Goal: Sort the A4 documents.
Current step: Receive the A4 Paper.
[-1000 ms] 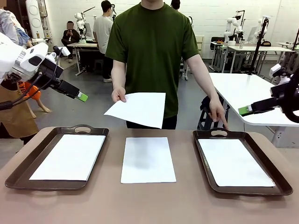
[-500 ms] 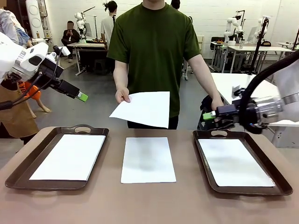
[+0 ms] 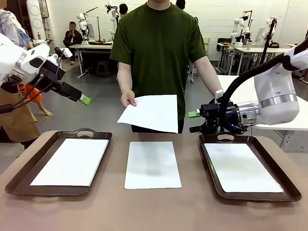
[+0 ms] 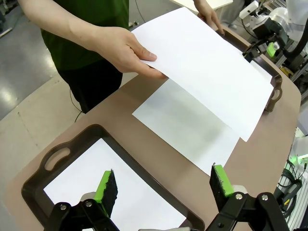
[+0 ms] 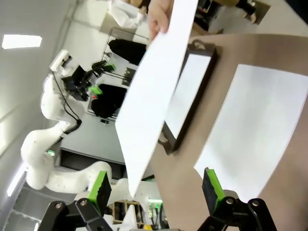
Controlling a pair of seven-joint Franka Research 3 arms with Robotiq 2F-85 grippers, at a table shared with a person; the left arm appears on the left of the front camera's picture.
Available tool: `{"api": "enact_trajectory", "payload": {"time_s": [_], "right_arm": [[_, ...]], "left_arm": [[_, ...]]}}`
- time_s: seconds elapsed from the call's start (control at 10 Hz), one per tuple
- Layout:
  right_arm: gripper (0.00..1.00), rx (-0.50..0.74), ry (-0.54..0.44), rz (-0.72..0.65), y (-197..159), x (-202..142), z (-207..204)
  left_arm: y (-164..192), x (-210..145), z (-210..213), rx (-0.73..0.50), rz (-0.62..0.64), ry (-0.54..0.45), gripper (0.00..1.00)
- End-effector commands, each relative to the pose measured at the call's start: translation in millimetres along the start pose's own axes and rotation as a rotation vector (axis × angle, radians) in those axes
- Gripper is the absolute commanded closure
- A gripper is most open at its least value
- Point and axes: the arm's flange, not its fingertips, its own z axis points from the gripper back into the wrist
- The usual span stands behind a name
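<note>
1. A4 documents (image 3: 152,164): one held sheet (image 3: 150,113) hangs from the person's hand (image 3: 127,99) over the table's (image 3: 192,211) far edge. Its free edge is near the right gripper (image 3: 193,121), whose jaws gape wide and empty.
2. The left gripper (image 3: 84,100) hovers well apart, raised over the left tray (image 3: 48,191), wide open and holding nothing.
3. Four sheets: one held, one on bare table, one in each tray. Two trays, counting the right tray (image 3: 255,196).

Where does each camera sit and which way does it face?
Front view: fixed on the robot's side, facing across the table at the person; shows left gripper and right gripper.
Left wrist view: on the left wrist, looking down past its open gripper at the left tray.
Right wrist view: rolled sideways, looking along its open gripper toward the held sheet.
All three share the held sheet and the middle sheet.
</note>
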Motion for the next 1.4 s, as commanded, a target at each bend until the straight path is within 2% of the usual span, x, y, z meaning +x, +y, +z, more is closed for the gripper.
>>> {"api": "enact_trajectory", "payload": {"time_s": [0.0, 0.3, 0.7, 1.1, 1.2, 1.3], "right_arm": [[0.00, 0.065, -0.032, -0.067, -3, 25, -12], [0.00, 0.143, -0.051, -0.148, -13, 45, -30], [0.00, 0.164, -0.074, -0.224, -34, 65, -38], [0.00, 0.202, -0.067, -0.224, -28, 72, -43], [0.12, 0.211, -0.067, -0.211, -26, 73, -46], [0.17, 0.215, -0.061, -0.210, -25, 73, -48]], "left_arm": [[0, -1, 1, -0.003, -0.003, -0.008, 0.00], [0, -1, 1, -0.003, -0.003, -0.008, 0.00], [0, -1, 1, -0.003, -0.003, -0.008, 0.00], [0, -1, 1, -0.003, -0.003, -0.008, 0.00], [0, -1, 1, -0.003, -0.003, -0.008, 0.00], [0, -1, 1, -0.003, -0.003, -0.008, 0.00]]}}
